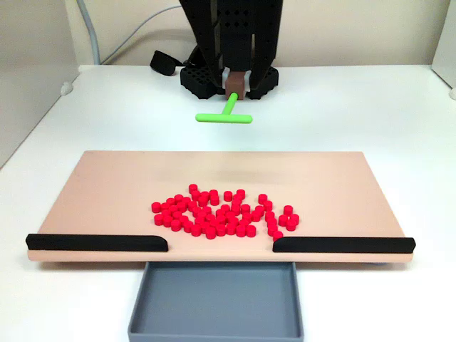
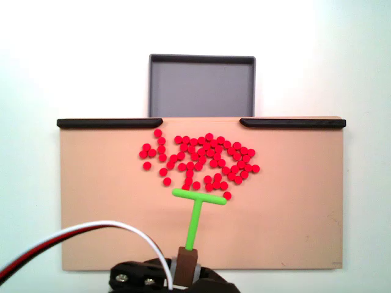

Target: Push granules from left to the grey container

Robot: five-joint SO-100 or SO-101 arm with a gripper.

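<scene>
Your gripper (image 2: 187, 264) pinches the green pusher (image 2: 197, 210); its crossbar hangs in the air on the pellets' (image 2: 201, 160) six o'clock side, tray (image 2: 201, 85) at twelve.

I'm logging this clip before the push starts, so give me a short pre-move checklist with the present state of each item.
1. Pusher stick held in the tool: ok, its stem runs into the brown holder at the tool.
2. Granules on the beige board: ok, all lie in one loose patch on the board.
3. Gap between the black strips lined up with the grey container: ok.
4. Grey container ready: ok, no granules show in it.
5. Crossbar behind the patch: ok in one fixed view, at the patch's near edge beside one granule.
6. Crossbar height over the board: raised; the other fixed view shows it hanging clear of the board.
</scene>
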